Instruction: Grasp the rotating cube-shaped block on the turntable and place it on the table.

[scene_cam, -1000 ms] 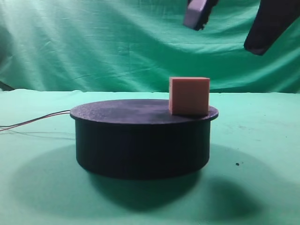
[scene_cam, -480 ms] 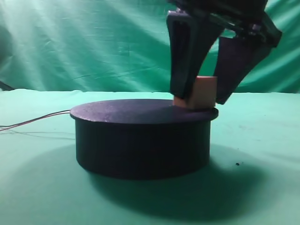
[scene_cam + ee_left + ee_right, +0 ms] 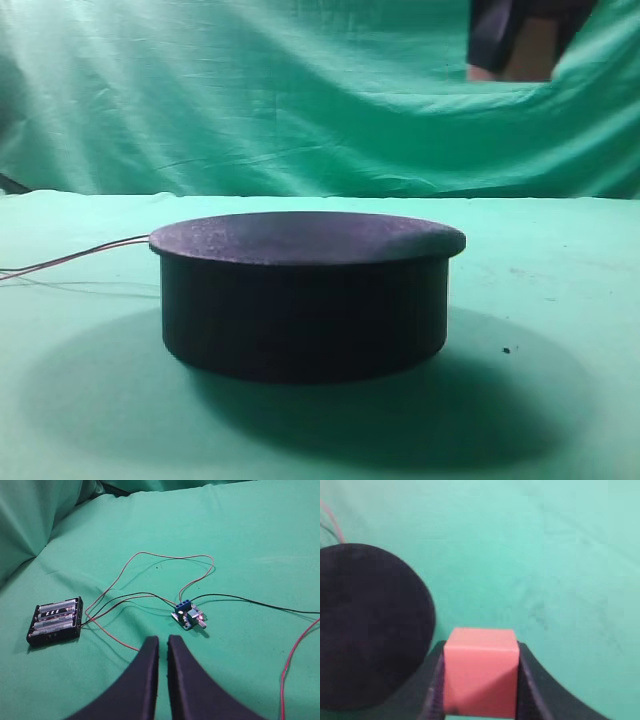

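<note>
The black turntable (image 3: 305,290) stands on the green table (image 3: 560,300) with a bare top. My right gripper (image 3: 525,45) is at the top right of the exterior view, high above the drum's right edge, shut on the salmon-pink cube-shaped block (image 3: 528,50). In the right wrist view the block (image 3: 480,672) sits clamped between the two black fingers (image 3: 532,685), with the turntable (image 3: 370,625) below at the left. My left gripper (image 3: 162,642) shows only in the left wrist view, shut and empty over the green cloth.
Thin wires (image 3: 70,262) trail left from the drum. In the left wrist view a black battery holder (image 3: 55,621), a small blue circuit board (image 3: 188,615) and looping red and black wires (image 3: 165,560) lie on the cloth. Green backdrop (image 3: 250,90) hangs behind.
My right gripper came down round the block on the turntable, closed on it and lifted it up to the top of the view. The turntable's top is now bare.
</note>
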Available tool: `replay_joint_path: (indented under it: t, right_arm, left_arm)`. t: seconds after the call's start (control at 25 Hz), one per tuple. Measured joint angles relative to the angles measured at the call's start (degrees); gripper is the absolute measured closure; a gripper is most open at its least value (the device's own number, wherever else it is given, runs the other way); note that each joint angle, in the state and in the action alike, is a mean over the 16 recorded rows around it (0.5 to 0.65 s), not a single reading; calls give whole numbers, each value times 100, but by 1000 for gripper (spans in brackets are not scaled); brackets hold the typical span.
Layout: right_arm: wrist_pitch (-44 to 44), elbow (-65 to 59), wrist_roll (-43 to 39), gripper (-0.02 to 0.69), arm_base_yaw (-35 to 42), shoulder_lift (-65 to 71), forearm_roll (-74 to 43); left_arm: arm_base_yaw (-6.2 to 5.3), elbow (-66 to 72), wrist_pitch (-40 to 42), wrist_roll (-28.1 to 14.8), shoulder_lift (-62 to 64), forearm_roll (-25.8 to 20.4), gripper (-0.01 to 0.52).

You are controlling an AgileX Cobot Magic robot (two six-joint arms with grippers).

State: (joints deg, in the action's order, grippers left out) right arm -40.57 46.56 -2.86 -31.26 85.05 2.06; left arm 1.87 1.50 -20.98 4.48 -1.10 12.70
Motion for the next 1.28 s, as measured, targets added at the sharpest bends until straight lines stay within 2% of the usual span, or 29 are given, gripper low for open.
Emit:
replay_joint_path:
  t: [0.2, 0.36, 0.52, 0.68, 0.92, 1.04, 1.16, 1.28]
  right_arm:
    - [306, -286, 141, 292, 49, 208, 208]
    - [144, -129, 116, 202, 52, 324, 244]
    - [-301, 161, 18, 177, 55, 235, 191]
    - [-857, 462, -101, 260, 58, -115, 110]
    - [-1575, 689, -271, 496, 60, -1059, -9]
    - [-1772, 562, -361, 592, 60, -1698, -37]
    - [-1848, 325, -467, 648, 60, -2360, -45]
    - [-1817, 63, -571, 665, 60, -2974, -39]
  left_arm:
    - [0, 0, 0, 0, 0, 0, 514]
    - [0, 0, 0, 0, 0, 0, 514]
    - [0, 0, 0, 0, 0, 0, 514]
    - [0, 0, 0, 0, 0, 0, 514]
    - [0, 0, 0, 0, 0, 0, 514]
    - [0, 0, 0, 0, 0, 0, 514]
    - [0, 0, 0, 0, 0, 0, 514]
    - [0, 0, 0, 0, 0, 0, 514]
